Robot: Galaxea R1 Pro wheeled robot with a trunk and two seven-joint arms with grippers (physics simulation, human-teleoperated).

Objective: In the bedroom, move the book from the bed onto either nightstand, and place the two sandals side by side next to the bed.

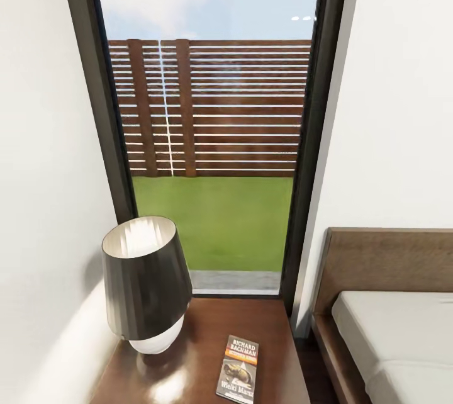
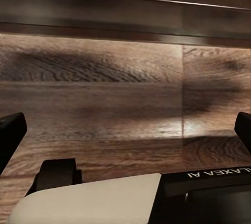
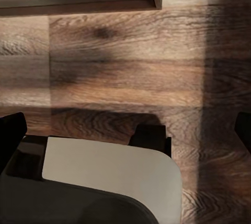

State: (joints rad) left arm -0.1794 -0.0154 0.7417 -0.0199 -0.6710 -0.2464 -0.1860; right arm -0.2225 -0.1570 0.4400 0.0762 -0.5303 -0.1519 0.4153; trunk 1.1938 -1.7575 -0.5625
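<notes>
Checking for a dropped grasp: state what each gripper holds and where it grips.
Nothing is held. Left gripper and right gripper both have jaws wide apart over bare floor. The book lies flat on the nightstand.

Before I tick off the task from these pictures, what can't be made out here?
- Head view: the nightstand front and the book lower end are cut off by the frame's bottom edge.
- Head view: most of the bed runs past the right edge.
- Both wrist views: mostly plank floor; each finger is clipped at the sides.
</notes>
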